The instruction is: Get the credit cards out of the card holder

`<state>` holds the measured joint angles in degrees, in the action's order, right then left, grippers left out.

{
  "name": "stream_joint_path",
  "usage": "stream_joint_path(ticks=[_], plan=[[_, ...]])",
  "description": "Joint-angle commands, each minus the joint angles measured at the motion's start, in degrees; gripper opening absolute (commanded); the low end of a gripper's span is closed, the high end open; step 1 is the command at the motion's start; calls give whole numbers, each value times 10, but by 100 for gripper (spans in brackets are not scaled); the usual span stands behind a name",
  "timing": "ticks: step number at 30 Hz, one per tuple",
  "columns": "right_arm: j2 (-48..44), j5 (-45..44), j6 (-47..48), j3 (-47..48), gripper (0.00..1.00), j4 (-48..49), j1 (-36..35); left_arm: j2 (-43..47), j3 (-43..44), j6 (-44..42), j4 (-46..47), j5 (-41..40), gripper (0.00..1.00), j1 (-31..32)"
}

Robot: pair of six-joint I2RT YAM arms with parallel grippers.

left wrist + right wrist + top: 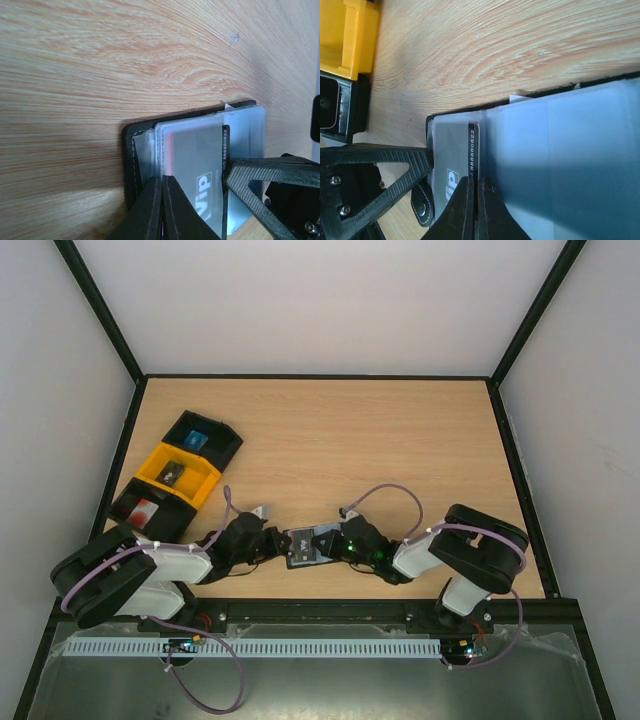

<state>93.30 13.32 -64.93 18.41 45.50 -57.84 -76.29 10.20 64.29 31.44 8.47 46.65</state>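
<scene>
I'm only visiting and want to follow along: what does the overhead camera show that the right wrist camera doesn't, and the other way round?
Only the overhead view: the whole left arm and right arm, a blue card in the far black tray and a red card in the near black tray. Only the right wrist view: printed digits on the grey card, with the right gripper shut on its edge. Both: the card holder, the yellow tray and the wooden table.

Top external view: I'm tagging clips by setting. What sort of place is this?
Probably a lab robot test cell: a wooden table boxed in by plain white walls and a black frame, with a left arm and right arm bolted at its near edge.
</scene>
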Motion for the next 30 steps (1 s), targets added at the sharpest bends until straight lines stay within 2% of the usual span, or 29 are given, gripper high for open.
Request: stream_joint_path(ticks=[1, 18, 25, 30], plan=[[-25, -18, 11, -22, 2, 4, -3, -14, -13, -7, -117, -5, 3, 12], [-65, -42, 21, -46, 3, -27, 14, -23, -6, -12, -120, -9, 3, 11], [-52, -20, 19, -41, 21, -8, 15, -35, 0, -15, -113, -3, 3, 11], [-31, -15, 20, -34, 22, 1, 18, -34, -1, -14, -113, -3, 3, 11]])
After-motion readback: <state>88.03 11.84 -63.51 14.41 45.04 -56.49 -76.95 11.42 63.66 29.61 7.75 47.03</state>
